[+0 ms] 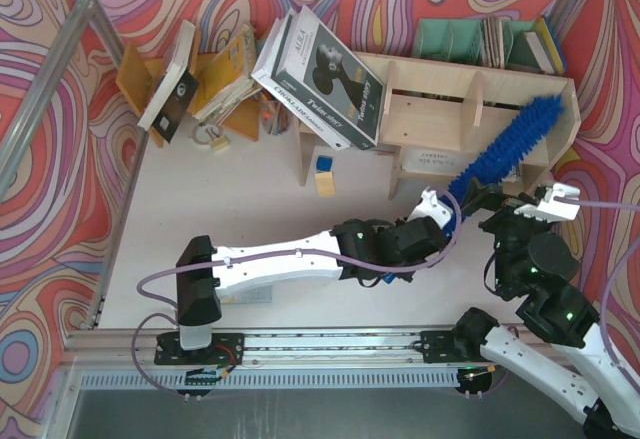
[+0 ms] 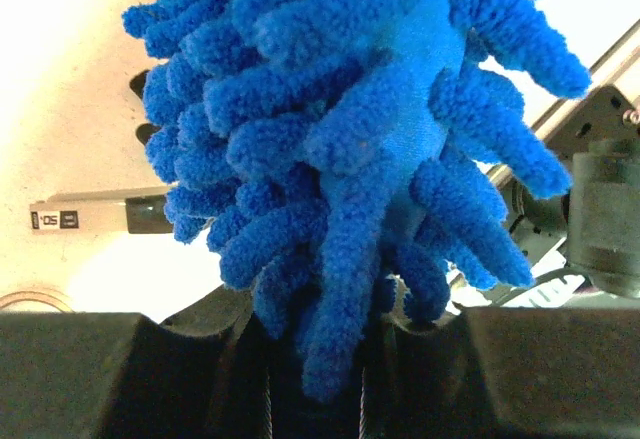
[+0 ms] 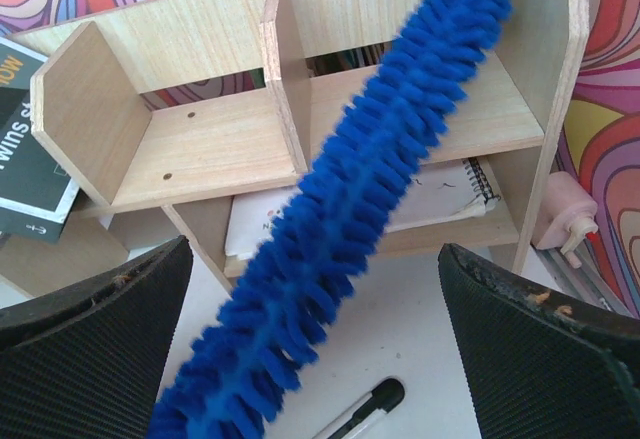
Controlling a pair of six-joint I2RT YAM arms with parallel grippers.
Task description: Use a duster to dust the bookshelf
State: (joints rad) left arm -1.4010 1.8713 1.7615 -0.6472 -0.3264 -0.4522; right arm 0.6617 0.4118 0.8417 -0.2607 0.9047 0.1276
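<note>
The bright-blue fluffy duster slants up to the right, its tip over the right end of the pale plywood bookshelf. My left gripper is shut on the duster's lower end. In the left wrist view the duster's fluff fills the frame above the closed jaws of the left gripper. My right gripper hangs open just right of the duster. In the right wrist view the duster crosses the bookshelf diagonally. The right gripper holds nothing, its fingers set wide apart.
Large books lean on the bookshelf's left end. An orange-brown book rack stands at the back left, a green file holder behind the shelf. A spiral notebook lies in the lower tier. A pen lies on the table.
</note>
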